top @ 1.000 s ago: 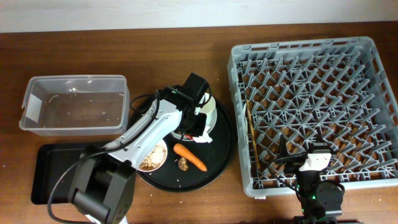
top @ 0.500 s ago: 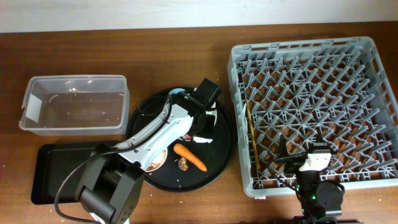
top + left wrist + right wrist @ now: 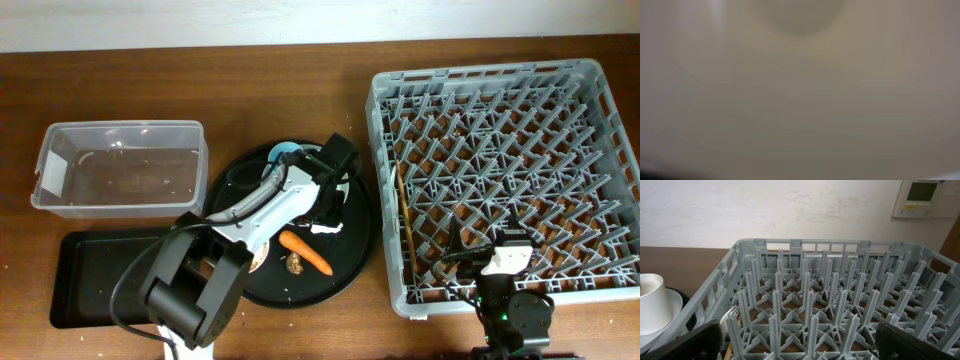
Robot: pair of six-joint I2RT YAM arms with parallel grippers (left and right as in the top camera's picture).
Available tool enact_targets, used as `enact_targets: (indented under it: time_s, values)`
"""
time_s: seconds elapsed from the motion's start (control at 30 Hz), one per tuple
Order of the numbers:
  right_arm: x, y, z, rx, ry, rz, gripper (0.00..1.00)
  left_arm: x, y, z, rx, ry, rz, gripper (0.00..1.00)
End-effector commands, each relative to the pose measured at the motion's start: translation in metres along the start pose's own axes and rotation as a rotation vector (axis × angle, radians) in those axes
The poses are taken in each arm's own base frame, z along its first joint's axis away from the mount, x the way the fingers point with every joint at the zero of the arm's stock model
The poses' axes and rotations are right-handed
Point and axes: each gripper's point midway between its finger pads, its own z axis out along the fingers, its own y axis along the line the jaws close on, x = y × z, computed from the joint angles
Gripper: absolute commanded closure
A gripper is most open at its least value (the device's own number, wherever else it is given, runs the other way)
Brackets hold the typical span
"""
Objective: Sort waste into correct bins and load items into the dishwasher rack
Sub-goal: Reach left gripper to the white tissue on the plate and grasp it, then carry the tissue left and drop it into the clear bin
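My left gripper [image 3: 338, 165] is low over the large round black tray [image 3: 360, 255], right at the cream cup [image 3: 651, 300] standing on the pale plate [image 3: 671, 311]. The left wrist view is filled by a blurred cream surface, so its jaws do not show. A light-blue cup [image 3: 284, 151] stands at the tray's back. A white napkin [image 3: 325, 226], an orange carrot [image 3: 305, 253], a brown scrap [image 3: 295, 265] and a bowl of rice leftovers [image 3: 256, 260] lie on the tray. My right gripper [image 3: 800, 342] is open at the front edge of the grey rack [image 3: 500, 80]. No red wrapper shows.
The clear tub [image 3: 120, 130] stands at the back left, with the flat black tray [image 3: 85, 285] in front of it. Wooden chopsticks [image 3: 405, 222] lie along the rack's left side. My left arm crosses the round tray and hides part of the bowl.
My left gripper has come almost straight down over the round tray, onto the cream cup, which it now mostly covers. The right arm has not moved.
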Motion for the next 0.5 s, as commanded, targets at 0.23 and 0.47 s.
enact_targets:
  time_s: [0.23,0.47]
  values:
    - [0.003,-0.003,0.0,0.016,0.004,0.007,0.01,0.003,0.002,-0.004,-0.012,0.0,-0.007,0.97]
    - [0.003,-0.003,0.0,0.016,0.004,0.007,0.01,-0.029,0.027,-0.128,0.011,-0.347,-0.069,1.0]
